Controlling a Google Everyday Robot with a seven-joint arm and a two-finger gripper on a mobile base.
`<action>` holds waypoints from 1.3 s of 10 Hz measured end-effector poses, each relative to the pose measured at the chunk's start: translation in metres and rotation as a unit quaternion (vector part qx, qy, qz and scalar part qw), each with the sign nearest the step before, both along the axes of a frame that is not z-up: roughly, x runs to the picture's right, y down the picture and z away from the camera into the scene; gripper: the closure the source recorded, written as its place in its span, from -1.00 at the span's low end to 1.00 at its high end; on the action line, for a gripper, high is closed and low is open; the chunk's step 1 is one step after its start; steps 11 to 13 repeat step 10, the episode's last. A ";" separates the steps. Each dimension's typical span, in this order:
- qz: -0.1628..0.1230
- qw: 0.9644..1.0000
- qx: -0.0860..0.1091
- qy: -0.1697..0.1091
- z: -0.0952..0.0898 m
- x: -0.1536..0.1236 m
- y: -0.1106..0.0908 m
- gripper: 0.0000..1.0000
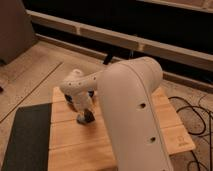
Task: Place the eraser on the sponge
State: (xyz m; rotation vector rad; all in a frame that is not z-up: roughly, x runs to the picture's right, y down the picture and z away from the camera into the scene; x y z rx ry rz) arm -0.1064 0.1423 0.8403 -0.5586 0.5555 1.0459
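My white arm fills the middle of the camera view and bends down over a low wooden table (170, 135). The gripper (85, 118) is at the end of the arm, a little above the tabletop on the table's left half, pointing downward. Its tip looks dark where it hangs above the wood, and I cannot tell whether that dark spot is the eraser or part of the gripper. The sponge is hidden or out of view, with the arm covering much of the table's centre.
A large dark floor mat (30, 135) lies against the table's left side. Black cables (196, 114) loop on the speckled floor to the right. A long rail and dark wall run behind the table.
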 end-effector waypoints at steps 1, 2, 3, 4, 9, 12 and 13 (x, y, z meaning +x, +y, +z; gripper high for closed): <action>0.000 1.000 0.003 -0.004 -0.001 -0.004 -0.003 -0.60; -0.001 1.000 0.006 -0.008 -0.003 -0.008 -0.005 -0.60; -0.001 1.000 0.008 -0.012 -0.004 -0.011 -0.006 -0.60; -0.001 1.000 0.010 -0.018 -0.006 -0.015 -0.007 -0.60; 0.014 0.999 0.017 -0.037 -0.011 -0.020 -0.012 -0.60; 0.015 0.999 0.016 -0.038 -0.012 -0.021 -0.011 -0.60; 0.015 0.999 0.016 -0.038 -0.012 -0.021 -0.011 -0.60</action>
